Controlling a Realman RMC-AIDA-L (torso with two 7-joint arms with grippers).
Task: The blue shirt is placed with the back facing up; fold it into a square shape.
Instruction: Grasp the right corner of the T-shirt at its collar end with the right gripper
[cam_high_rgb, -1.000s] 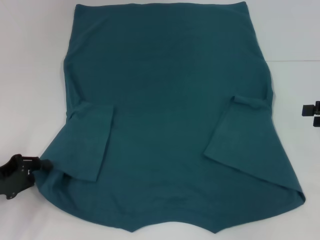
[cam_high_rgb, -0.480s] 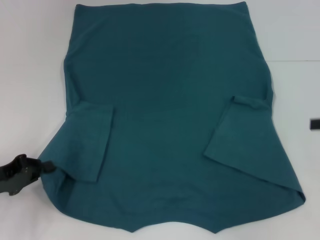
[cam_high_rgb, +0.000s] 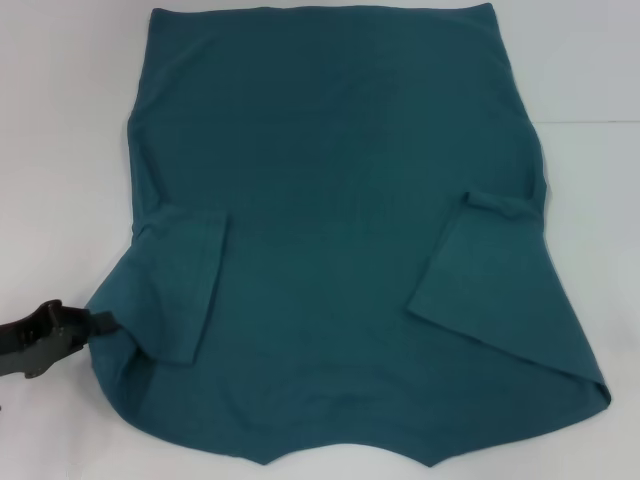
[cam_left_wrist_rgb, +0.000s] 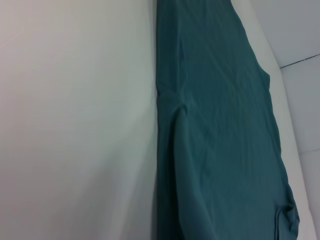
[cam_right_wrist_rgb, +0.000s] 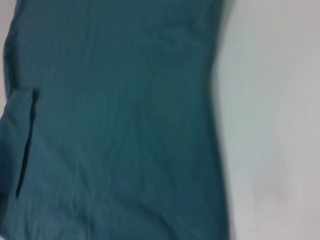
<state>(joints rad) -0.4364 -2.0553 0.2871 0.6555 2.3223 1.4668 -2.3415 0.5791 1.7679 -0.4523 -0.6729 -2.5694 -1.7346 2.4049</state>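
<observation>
The left gripper (cam_high_rgb: 100, 322) sits at the shirt's left edge, about 8 o'clock in the head view, its dark tip touching the cloth where the folded-in sleeve meets the side; whether the jaws are pinching the fabric or only resting against it, I cannot tell. Behind the tip the black gripper body runs off toward the frame's left border.

The shirt (cam_high_rgb: 340, 200) lies spread on the white table (cam_high_rgb: 60, 120), plain back up, filling most of the head view from 12 o'clock down to 6 o'clock. Both sleeves are folded inward onto the body: the left sleeve (cam_high_rgb: 180, 290) at about 8 o'clock, the right sleeve (cam_high_rgb: 485, 270) at about 4 o'clock. At the gripper's tip the shirt's edge is drawn in a little and casts a dark shadow below.

The left wrist view shows none of that arm's fingers; it gives instead the shirt (cam_left_wrist_rgb: 220, 140) edge-on beside bare table (cam_left_wrist_rgb: 75, 120), with a raised ridge of cloth that the head view flattens out.

The right gripper does not appear in the head view. Its wrist view shows only shirt (cam_right_wrist_rgb: 115, 125) and table (cam_right_wrist_rgb: 270, 125), blurred, with a dark slit of folded cloth near one border, and no fingers.
</observation>
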